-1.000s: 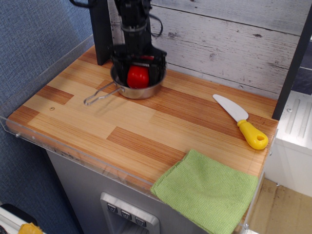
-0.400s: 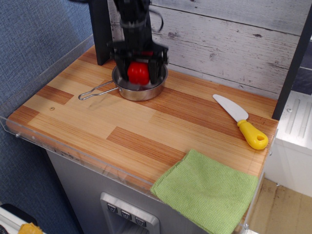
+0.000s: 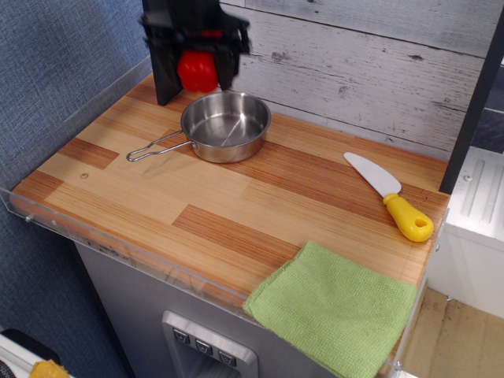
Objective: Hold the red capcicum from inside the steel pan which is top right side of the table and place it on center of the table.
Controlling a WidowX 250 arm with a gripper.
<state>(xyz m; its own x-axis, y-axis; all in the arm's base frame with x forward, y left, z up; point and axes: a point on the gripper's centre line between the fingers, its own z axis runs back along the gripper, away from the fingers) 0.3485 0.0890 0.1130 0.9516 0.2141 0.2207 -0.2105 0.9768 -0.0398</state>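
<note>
The red capcicum (image 3: 197, 72) hangs between my gripper's black fingers, lifted well above the table near the top of the view. My gripper (image 3: 197, 75) is shut on it, up and to the left of the steel pan. The steel pan (image 3: 226, 126) stands empty at the back of the striped wooden table (image 3: 205, 213), its wire loop handle (image 3: 151, 147) pointing left toward the front.
A knife with a white blade and yellow handle (image 3: 391, 198) lies at the right. A green cloth (image 3: 335, 307) lies at the front right corner, overhanging the edge. A black post (image 3: 163, 63) stands behind my gripper. A clear acrylic rim (image 3: 47, 224) edges the table.
My gripper has risen out of the pan with the red capcicum and moved up and left. The pan is now empty; its handle had shifted slightly.
</note>
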